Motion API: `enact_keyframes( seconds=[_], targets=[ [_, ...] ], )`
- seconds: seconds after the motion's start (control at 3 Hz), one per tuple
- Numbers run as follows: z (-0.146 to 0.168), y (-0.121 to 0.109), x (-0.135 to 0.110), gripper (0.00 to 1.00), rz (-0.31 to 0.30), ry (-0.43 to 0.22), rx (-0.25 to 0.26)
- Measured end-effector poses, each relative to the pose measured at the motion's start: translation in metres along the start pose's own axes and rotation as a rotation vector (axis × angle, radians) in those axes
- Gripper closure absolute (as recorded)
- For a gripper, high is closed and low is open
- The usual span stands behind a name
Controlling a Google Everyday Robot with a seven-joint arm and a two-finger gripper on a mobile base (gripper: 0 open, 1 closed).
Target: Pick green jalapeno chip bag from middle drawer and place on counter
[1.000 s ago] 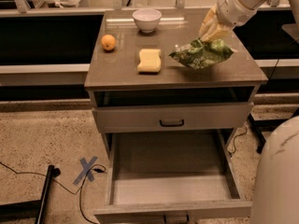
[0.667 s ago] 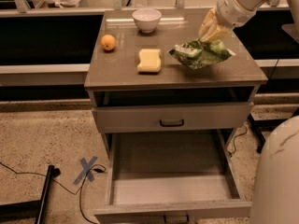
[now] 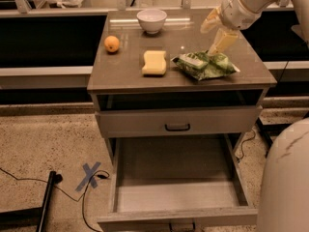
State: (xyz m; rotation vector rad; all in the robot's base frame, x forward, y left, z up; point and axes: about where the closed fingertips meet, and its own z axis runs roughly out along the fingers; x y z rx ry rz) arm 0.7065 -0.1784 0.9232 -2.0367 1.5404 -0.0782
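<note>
The green jalapeno chip bag [image 3: 205,65] lies flat on the right side of the counter [image 3: 125,74], next to the yellow sponge [image 3: 154,62]. My gripper [image 3: 209,38] hangs just above the bag's back edge. Its pale fingers [image 3: 223,38] are spread apart, and the lower fingertip is at the bag's top. The middle drawer [image 3: 176,185] is pulled fully out below, and nothing shows on its pale floor.
A white bowl [image 3: 151,20] stands at the back of the counter and an orange [image 3: 112,43] at its left. The upper drawer front [image 3: 177,123] with the black handle is shut. My white base [image 3: 285,178] is at the lower right. Cables and blue tape [image 3: 91,175] lie on the floor at the left.
The chip bag has sunk from a slightly raised position to lie flat on the counter. My gripper has stayed nearly where it was, above the bag.
</note>
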Motion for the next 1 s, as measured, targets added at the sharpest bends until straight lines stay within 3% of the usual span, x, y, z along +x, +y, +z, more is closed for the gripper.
enact_keyframes(
  seconds=[0.33,0.67,1.0],
  targets=[
    [-0.013,-0.004,-0.006,0.00,-0.019,0.002,0.028],
    [-0.050,-0.003,-0.022,0.00,-0.048,-0.010,0.063],
    [-0.052,-0.004,-0.024,0.00,-0.051,-0.010,0.067]
  ],
)
